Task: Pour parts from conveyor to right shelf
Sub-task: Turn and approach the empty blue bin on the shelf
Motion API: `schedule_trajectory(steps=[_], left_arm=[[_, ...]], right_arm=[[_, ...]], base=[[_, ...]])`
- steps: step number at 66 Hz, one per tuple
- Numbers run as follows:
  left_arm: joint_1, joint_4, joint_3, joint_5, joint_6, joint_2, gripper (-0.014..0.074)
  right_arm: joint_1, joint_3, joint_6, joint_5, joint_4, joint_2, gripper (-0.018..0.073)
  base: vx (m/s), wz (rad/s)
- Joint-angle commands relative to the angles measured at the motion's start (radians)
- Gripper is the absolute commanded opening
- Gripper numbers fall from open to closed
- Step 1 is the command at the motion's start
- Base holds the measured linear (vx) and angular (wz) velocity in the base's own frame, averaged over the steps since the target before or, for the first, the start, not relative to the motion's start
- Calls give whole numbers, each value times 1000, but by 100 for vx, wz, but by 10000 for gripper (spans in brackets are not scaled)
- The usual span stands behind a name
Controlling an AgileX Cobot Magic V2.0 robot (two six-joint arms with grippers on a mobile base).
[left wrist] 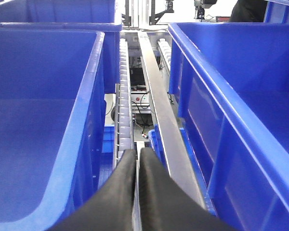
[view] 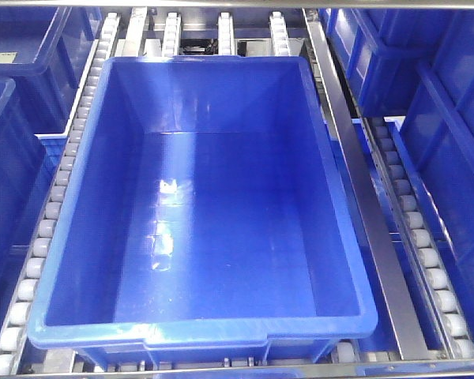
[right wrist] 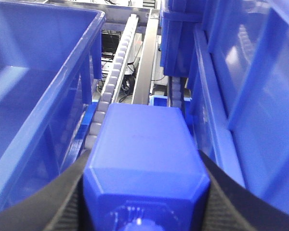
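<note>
Front view: big blue bin point(view: 205, 330) sits empty on roller track point(view: 59, 181), no arms in shot

Left wrist: left fingers point(left wrist: 151, 178) pressed together on nothing, over metal rail point(left wrist: 159, 110) between two bins

Right wrist: right fingers point(right wrist: 62, 202) clamp small blue box point(right wrist: 144, 139) by its two sides, above the rollers beside a bin; contents hidden. Box looks like rigid moulded plastic, smooth so likely slippery, probably light. Side-wall hold seems sound, tilt slowly when pouring
</note>
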Motion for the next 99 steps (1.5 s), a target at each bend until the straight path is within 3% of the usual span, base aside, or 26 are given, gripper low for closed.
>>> schedule_trajectory(steps=[1, 58, 72, 90, 99], left_arm=[[-5, -8, -20, -79, -8, 16, -6], [-5, -8, -20, -79, -8, 16, -6], [-5, -8, -20, -79, -8, 16, -6], [-5, -8, -20, -79, -8, 16, -6], [-5, -8, -20, -79, -8, 16, -6]], right_arm=[[-1, -29, -5, -80, -3, 11, -5], [-1, -29, -5, -82, 9, 11, -5], [-1, -34, -5, -1, 9, 22, -5], [4, -203, -3, -10, 36, 299, -5], [59, -328, -1, -3, 43, 503, -5]], base=[[4, 3], [0, 0], [0, 0], [0, 0], [0, 0]])
